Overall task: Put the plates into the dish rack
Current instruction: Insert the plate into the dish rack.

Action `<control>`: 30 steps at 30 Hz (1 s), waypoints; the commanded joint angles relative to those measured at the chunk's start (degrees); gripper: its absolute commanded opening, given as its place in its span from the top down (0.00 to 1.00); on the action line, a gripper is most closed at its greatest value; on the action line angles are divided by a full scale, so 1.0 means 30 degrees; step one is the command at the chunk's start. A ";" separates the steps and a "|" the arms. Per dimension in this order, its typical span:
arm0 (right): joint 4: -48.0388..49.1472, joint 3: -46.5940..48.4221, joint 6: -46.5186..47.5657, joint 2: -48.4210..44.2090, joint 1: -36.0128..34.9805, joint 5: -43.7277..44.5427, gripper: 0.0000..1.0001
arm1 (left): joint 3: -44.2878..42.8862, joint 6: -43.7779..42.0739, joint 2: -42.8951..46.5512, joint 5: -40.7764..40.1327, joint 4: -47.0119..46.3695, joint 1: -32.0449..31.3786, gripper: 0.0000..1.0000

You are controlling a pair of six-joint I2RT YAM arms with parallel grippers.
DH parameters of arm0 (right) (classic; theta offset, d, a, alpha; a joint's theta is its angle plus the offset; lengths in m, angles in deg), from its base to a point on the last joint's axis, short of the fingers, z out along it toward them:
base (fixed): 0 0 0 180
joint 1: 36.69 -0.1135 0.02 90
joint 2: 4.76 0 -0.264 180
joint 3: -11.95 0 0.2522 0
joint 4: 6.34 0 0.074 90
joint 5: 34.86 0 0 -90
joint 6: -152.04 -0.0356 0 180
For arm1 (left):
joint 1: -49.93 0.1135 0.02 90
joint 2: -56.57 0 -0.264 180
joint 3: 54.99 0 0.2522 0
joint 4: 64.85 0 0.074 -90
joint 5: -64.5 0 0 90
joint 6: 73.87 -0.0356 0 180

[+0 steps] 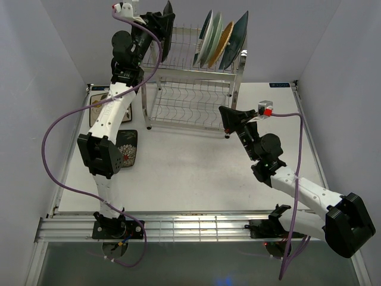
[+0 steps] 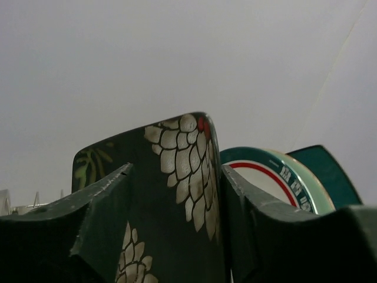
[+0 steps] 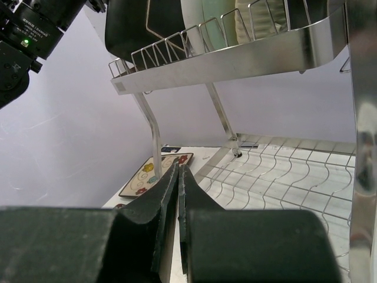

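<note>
While the left gripper (image 2: 175, 171) hung at the far-left end of the top tier of the rack (image 1: 236, 89), its jaws stood apart, released, straddling the dark plate (image 2: 184, 147), which stood upright on that tier. Four plates (image 1: 220, 39) stood on edge at the right end of the same tier. The right gripper (image 3: 178, 169) was clenched on nothing, high above the table by the rack's near right post. On the table (image 1: 190, 173), left of the rack, lay a cream plate (image 1: 98, 107) and a second dark plate (image 1: 128, 149), both flat.

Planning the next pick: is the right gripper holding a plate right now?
No, the right gripper has its fingers pressed together with nothing between them.
</note>
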 commanded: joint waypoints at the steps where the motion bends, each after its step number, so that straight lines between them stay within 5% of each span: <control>1: 0.1138 -0.0088 -0.0028 -0.0369 -0.0018 0.0557 0.92 | 0.0621 -0.0740 0.1229 0.0353 0.1079 0.0335 0.29; 22: 0.1138 0.0029 -0.0527 0.0275 0.0011 0.0528 0.92 | 0.5425 -0.9059 0.5097 -0.0320 0.1604 -0.1772 0.30; 30: 0.1138 0.0058 -0.0615 0.0451 0.0011 0.0558 0.92 | 0.2444 -1.1225 0.3313 -0.1461 0.4238 -0.2769 0.29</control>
